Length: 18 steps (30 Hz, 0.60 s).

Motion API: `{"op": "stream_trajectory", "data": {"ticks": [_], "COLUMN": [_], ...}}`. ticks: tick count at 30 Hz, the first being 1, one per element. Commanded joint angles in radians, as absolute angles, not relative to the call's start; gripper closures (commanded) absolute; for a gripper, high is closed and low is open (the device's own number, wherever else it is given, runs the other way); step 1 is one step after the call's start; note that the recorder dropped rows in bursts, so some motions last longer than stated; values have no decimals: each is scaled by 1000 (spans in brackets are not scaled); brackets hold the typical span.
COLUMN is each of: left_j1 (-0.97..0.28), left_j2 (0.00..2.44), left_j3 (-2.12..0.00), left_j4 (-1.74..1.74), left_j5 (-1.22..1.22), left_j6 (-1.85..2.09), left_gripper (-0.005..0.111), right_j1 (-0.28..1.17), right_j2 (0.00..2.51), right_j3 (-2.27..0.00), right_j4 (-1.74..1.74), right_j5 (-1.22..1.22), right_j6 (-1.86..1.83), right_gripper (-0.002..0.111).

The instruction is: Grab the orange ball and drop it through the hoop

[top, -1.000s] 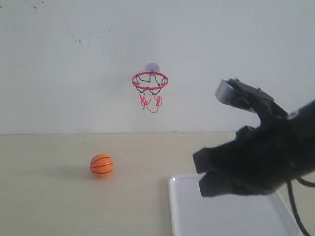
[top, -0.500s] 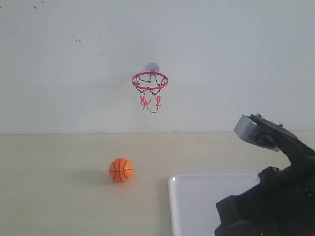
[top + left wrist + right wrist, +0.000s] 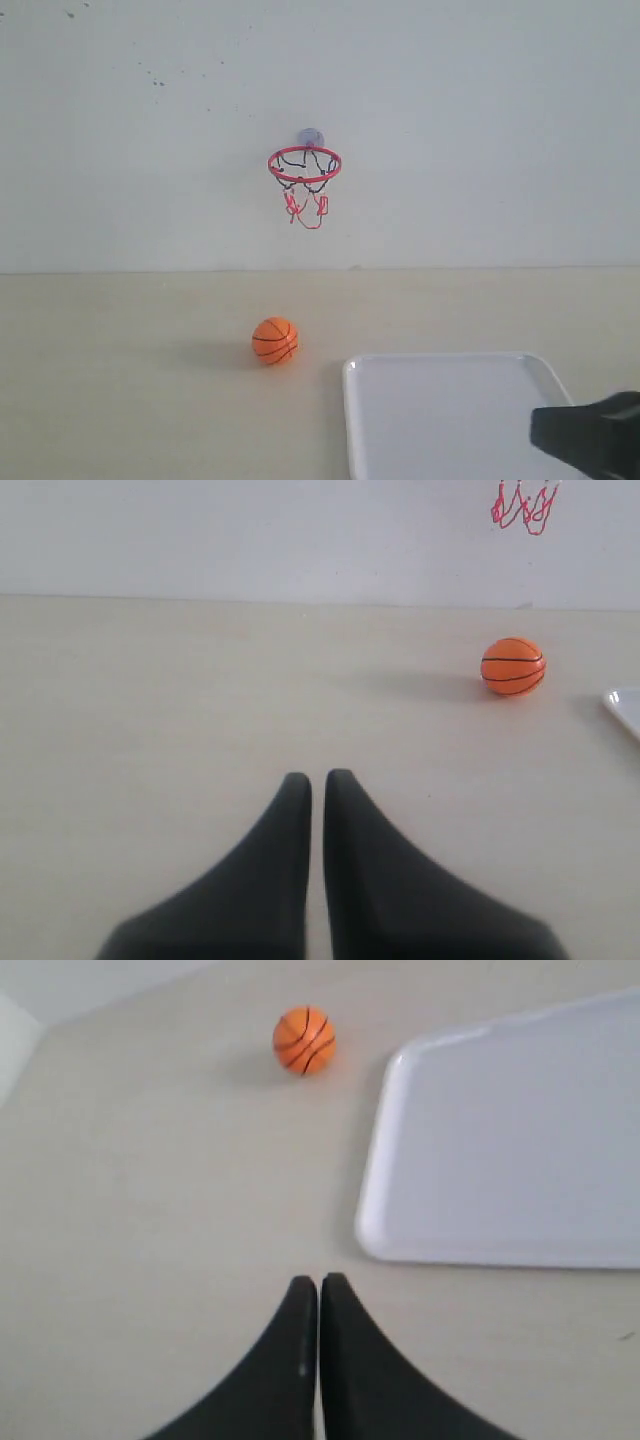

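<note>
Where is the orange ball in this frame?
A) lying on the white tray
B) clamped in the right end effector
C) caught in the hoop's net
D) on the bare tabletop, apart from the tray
D: the orange ball rests on the tabletop, with a gap between it and the white tray, well below the hoop.

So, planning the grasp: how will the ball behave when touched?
The ball is round on a flat table and has rolled right this past second, so a nudge likely sends it off. Small, so probably light; the tapered fingers may squeeze it out.
</note>
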State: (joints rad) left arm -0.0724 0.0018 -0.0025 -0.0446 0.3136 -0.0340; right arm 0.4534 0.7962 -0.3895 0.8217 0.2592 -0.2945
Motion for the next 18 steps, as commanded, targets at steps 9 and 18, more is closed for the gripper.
{"op": "stream_trajectory", "data": {"ticks": [9, 18], "left_j1": [-79, -79], "left_j2": [0, 0], "left_j3": [0, 0], "left_j4": [-40, -40], "left_j5": [307, 307], "left_j6": [-32, -32], "left_gripper": [103, 103], "right_j1": [297, 299], "right_j2": [255, 183], "right_j3": [0, 0], "right_j4": [825, 825], "right_j5": [-42, -47], "right_j6": [-296, -340], "right_gripper": [108, 108]}}
